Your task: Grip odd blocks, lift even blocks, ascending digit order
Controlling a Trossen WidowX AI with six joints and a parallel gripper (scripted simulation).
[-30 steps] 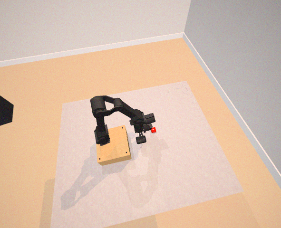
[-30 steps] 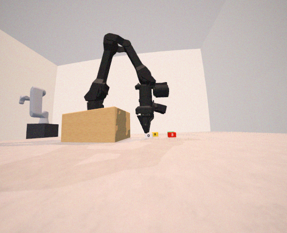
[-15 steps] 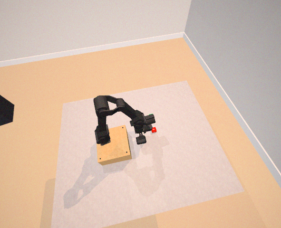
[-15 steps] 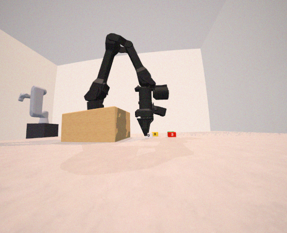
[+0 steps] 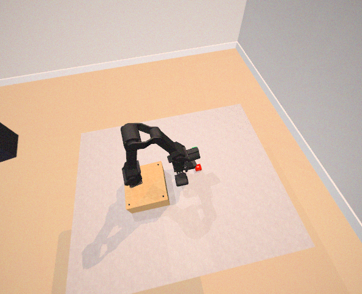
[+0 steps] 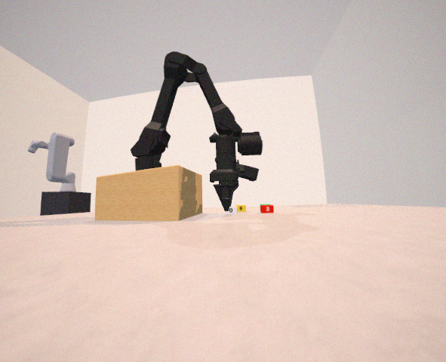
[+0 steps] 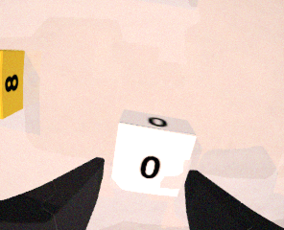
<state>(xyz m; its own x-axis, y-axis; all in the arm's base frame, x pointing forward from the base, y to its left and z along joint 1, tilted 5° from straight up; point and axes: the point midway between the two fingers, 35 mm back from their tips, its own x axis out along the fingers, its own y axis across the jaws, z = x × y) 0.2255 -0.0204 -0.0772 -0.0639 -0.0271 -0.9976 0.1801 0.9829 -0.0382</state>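
The white block (image 6: pixel 233 210) (image 7: pixel 134 160) shows a 0 and stands on the mat (image 5: pixel 253 205). My gripper (image 6: pixel 226 209) (image 7: pixel 146 172) is down low at it, fingers partly apart, one on each side. A narrow gap shows between the left finger and the block in the wrist view; the right finger overlaps the block's edge. The yellow block (image 6: pixel 241 208) (image 7: pixel 12 83) shows an 8, to the left in the wrist view. The red block (image 5: pixel 198 167) (image 6: pixel 267 209) shows a 3. The green block (image 5: pixel 194 147) (image 6: pixel 265 204) is mostly hidden, its digit unseen. The arm hides the white and yellow blocks in the top view.
The arm stands on a wooden box (image 5: pixel 149 186) (image 6: pixel 136 200), close to the white block on the base side. A grey robot arm (image 6: pixel 58 155) on a dark pedestal (image 6: pixel 65 202) stands far off to the left.
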